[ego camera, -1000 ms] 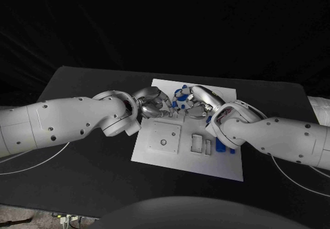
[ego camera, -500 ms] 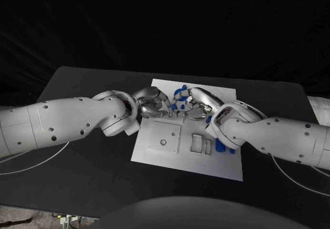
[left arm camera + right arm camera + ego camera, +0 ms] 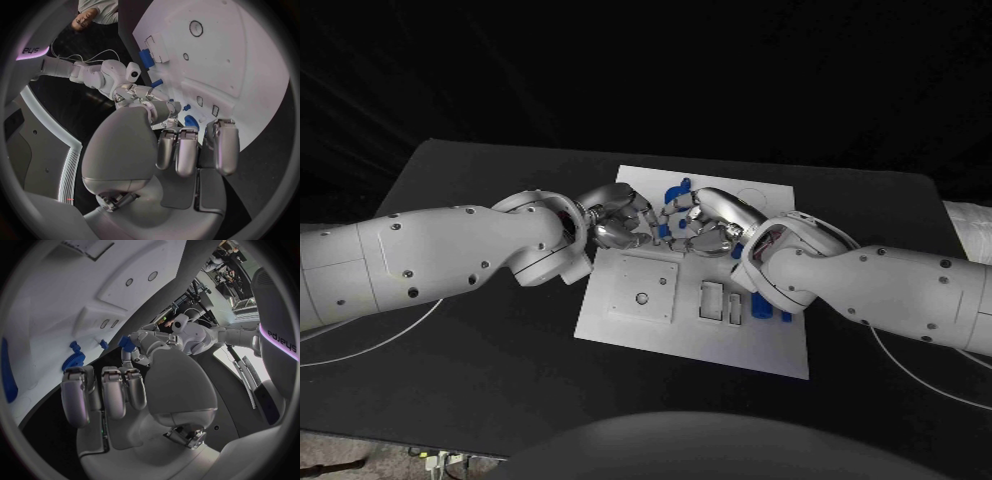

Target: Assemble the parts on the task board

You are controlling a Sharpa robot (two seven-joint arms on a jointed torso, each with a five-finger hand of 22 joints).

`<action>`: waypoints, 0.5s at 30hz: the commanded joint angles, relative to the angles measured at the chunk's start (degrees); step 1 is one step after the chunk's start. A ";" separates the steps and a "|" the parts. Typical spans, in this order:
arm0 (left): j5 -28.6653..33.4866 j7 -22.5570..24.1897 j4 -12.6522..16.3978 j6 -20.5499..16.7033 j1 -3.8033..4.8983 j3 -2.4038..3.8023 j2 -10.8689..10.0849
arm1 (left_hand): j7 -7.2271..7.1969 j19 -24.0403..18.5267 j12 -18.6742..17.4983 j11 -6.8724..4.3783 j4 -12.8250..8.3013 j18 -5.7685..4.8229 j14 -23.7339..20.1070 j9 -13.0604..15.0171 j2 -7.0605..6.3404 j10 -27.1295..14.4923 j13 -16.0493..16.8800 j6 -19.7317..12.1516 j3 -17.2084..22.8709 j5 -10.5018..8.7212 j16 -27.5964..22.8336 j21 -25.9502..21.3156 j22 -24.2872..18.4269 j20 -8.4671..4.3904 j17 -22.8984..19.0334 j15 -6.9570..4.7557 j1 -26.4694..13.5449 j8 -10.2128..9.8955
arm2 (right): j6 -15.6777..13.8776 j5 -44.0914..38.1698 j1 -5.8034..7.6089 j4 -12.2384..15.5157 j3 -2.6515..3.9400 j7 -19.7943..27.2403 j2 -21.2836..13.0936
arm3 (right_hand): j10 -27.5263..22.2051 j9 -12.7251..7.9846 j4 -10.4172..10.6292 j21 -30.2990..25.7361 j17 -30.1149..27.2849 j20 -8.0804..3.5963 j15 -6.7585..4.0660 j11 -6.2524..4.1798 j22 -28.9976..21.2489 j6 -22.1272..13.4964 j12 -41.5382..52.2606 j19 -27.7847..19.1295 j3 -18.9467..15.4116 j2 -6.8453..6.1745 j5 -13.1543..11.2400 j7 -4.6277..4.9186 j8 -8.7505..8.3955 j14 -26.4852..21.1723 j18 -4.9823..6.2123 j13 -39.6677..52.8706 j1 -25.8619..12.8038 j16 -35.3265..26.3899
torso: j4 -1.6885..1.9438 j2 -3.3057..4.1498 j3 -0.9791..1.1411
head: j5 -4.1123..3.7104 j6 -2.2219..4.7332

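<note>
both hands [image 3: 661, 226] meet over the task board [image 3: 769, 340], fingertips close together.

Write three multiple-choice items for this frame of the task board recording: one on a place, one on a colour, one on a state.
1. Where do the two robot hands meet?
A. over the far part of the task board
B. off the board, on the bare black table
C. at the board's near edge

2. What colour are the loose parts?
A. red
B. blue
C. yellow

3. How does the task board lie?
A. flat on the table
B. lifted by a robot hand
C. propped upright

Answers:
1. A: the left robot hand and right robot hand face each other above the far part of the task board.
2. B: the parts are blue.
3. A: the board rests flat on the table.
</note>
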 commanded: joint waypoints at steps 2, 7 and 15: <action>-0.51 2.60 0.75 0.51 0.13 0.23 0.42 | -0.38 0.01 0.17 -0.30 0.21 0.36 5.94 0.30 -0.38 5.96 15.06 -0.15 0.14 0.29 0.14 -0.18 12.29 -0.41 15.09 -0.44 0.30 0.76 | 2.96 -0.15 -0.21 0.17 -0.11 0.58 0.34 | 5.96 0.02 -0.10 -0.27 15.09 0.28 0.26 0.50 13.76 0.46 0.22 3.31 0.29 0.77 0.22 -0.01 0.24 5.97 0.21 15.07 0.08 0.20 | 0.03 -0.02 0.01 | -0.02 0.00; -0.53 2.72 0.87 0.43 0.12 0.23 0.36 | -0.41 0.01 0.17 -0.20 0.23 0.36 5.94 0.41 -0.43 5.96 15.06 -0.14 0.15 0.31 0.14 -0.18 12.29 -0.43 15.09 -0.42 0.26 1.00 | 3.13 -0.17 -0.22 0.14 -0.11 0.43 0.39 | 5.96 0.02 -0.10 -0.27 15.09 0.28 0.26 0.50 13.76 0.46 0.22 3.31 0.29 0.77 0.22 -0.01 0.24 5.97 0.21 15.07 0.08 0.20 | 0.02 0.01 -0.02 | 0.01 0.00; -0.54 2.80 0.98 0.52 0.11 0.23 0.36 | -0.44 0.00 0.17 -0.06 0.26 0.35 5.94 0.56 -0.48 5.96 15.06 -0.08 0.18 0.35 0.14 -0.18 12.29 -0.42 15.09 -0.35 0.21 1.35 | 3.23 -0.20 -0.23 0.06 -0.11 0.31 0.43 | 5.96 0.05 -0.11 -0.38 15.09 0.29 0.26 0.51 13.71 0.46 0.22 3.21 0.32 0.79 0.23 0.01 0.21 5.97 0.24 15.07 0.10 0.20 | 0.05 -0.02 -0.01 | 0.06 0.00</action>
